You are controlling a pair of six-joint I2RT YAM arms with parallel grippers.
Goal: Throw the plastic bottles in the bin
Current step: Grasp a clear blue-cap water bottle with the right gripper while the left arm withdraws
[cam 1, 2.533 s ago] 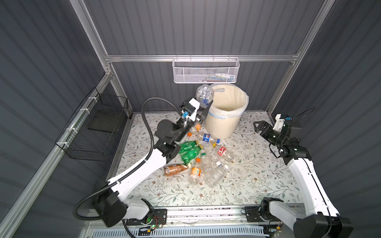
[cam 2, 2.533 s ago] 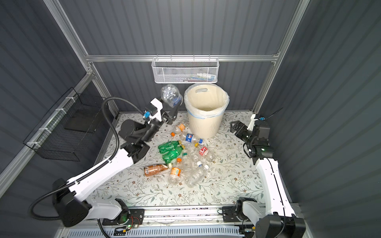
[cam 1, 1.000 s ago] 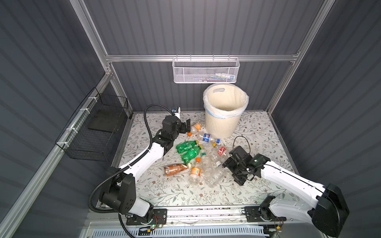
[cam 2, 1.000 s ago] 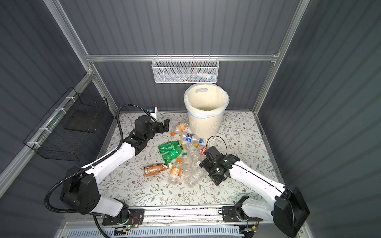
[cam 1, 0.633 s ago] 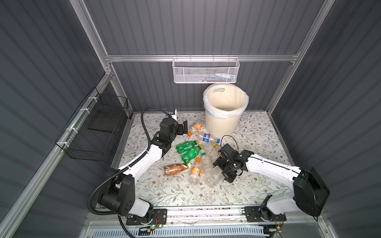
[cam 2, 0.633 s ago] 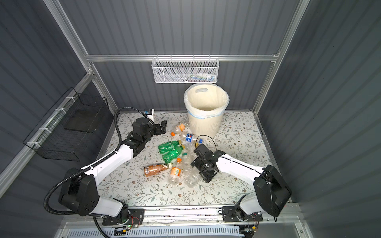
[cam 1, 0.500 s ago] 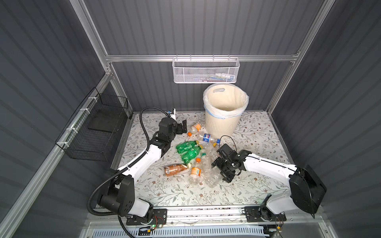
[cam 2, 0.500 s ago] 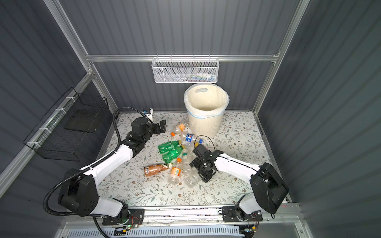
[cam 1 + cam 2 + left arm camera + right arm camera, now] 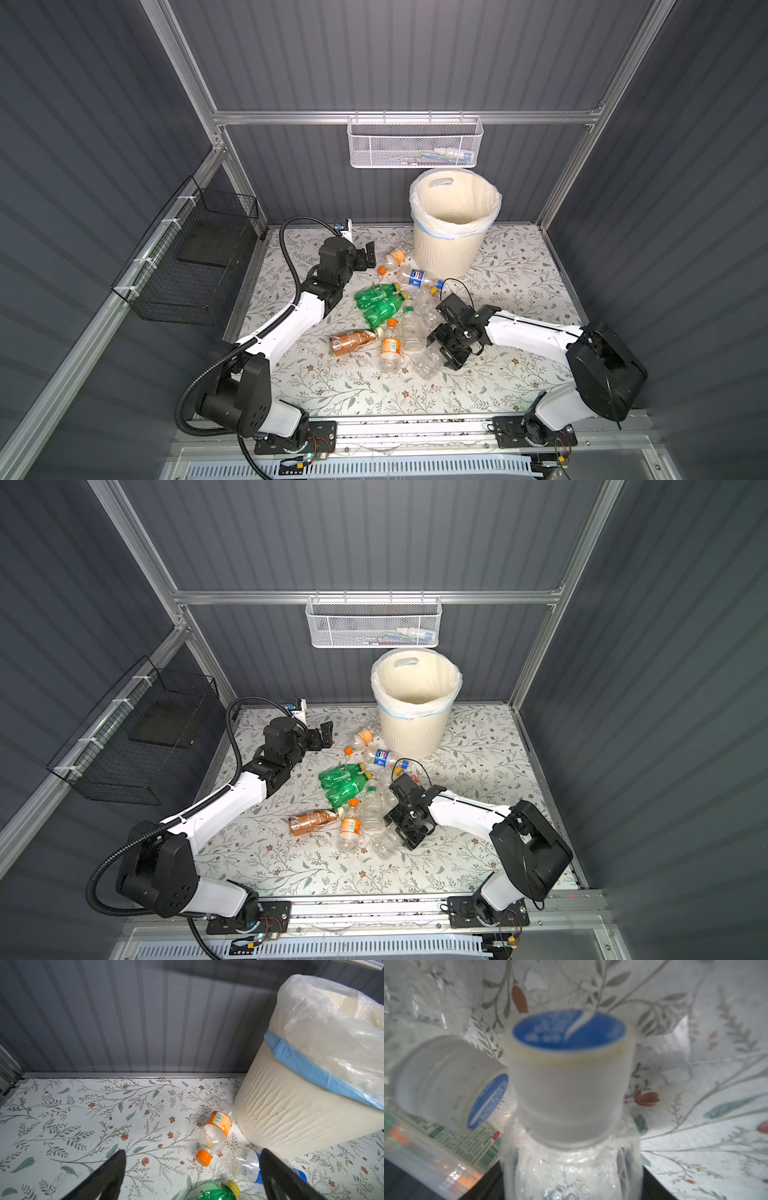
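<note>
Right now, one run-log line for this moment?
left gripper open, empty, near cream ribbed plastic bin | right gripper around clear white-capped plastic bottle, grip unclear

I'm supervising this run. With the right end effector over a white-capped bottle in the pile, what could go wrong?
1. The right end effector straddles the clear bottle below its cap; thin, crinkled plastic there may slip or buckle.
2. A second white-capped bottle lies close beside it and may roll or get dragged on lifting.
3. The left end effector, open, sits near the bin; both might crowd there.

Two green bottles [image 9: 375,293] [image 9: 384,311], one amber bottle [image 9: 351,339], one bin [image 9: 444,253], two wire baskets [image 9: 415,145] [image 9: 195,270].
</note>
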